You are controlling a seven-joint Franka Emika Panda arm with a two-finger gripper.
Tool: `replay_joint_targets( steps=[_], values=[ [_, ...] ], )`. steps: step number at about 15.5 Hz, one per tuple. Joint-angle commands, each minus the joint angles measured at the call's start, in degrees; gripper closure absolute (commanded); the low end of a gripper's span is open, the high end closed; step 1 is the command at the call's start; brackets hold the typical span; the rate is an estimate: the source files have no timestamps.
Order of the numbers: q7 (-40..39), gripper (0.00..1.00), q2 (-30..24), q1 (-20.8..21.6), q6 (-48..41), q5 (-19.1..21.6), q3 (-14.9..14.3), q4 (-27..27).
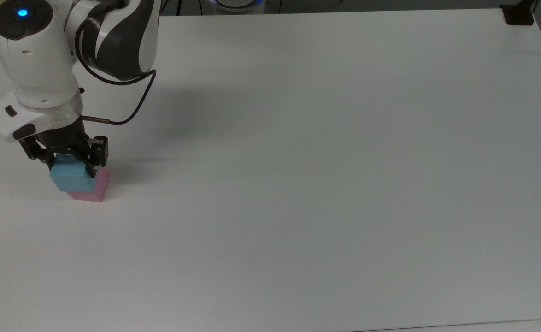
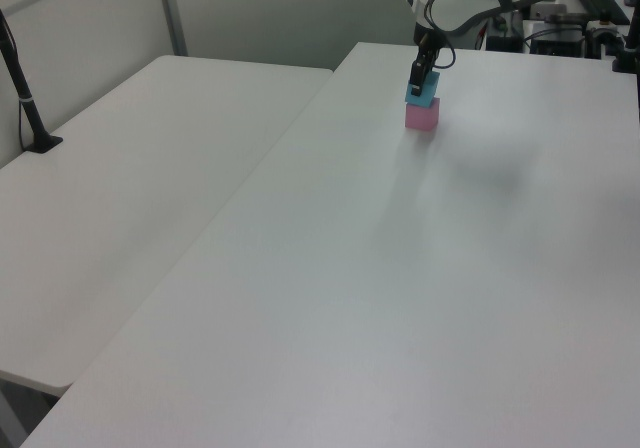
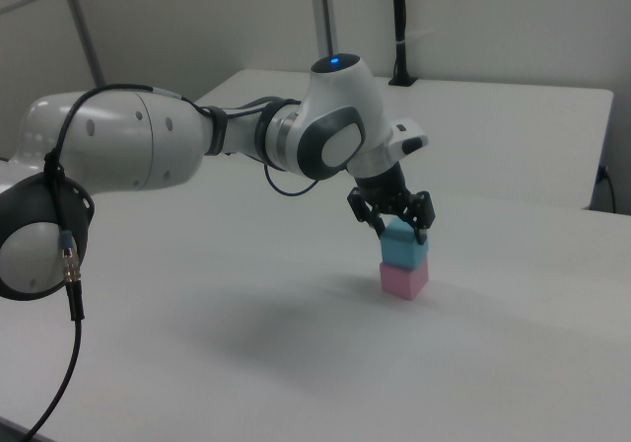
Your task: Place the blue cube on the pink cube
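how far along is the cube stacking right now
Done: the small light blue matte cube has been picked up and now sits directly over the pastel pink matte cube on the white table; in the right view they appear to touch. In hand: the gripper is opening around the blue cube. Left: finish opening the fingers and lift away, leaving the stack standing.

In the top view the blue cube (image 1: 71,179) covers most of the pink cube (image 1: 99,186), leaving a pink strip at the lower right, and the gripper (image 1: 65,159) hides the blue cube's top. The arm (image 1: 35,55) is cut off by the upper left edge there (its base lies out of frame). In the left view both cubes sit far off in the upper right, where they appear to touch.
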Motion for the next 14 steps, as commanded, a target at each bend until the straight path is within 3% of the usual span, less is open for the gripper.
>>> replay_joint_targets(
  steps=[1,8,14],
  values=[
    [-1.06,0.00,-1.44,0.17,-4.06,-0.62,0.23,-0.10],
    [0.86,0.00,-11.01,2.62,-15.48,-0.54,0.32,-1.93],
    [16.50,0.00,-19.71,12.63,-28.04,-0.63,-0.03,-4.05]
  ],
)
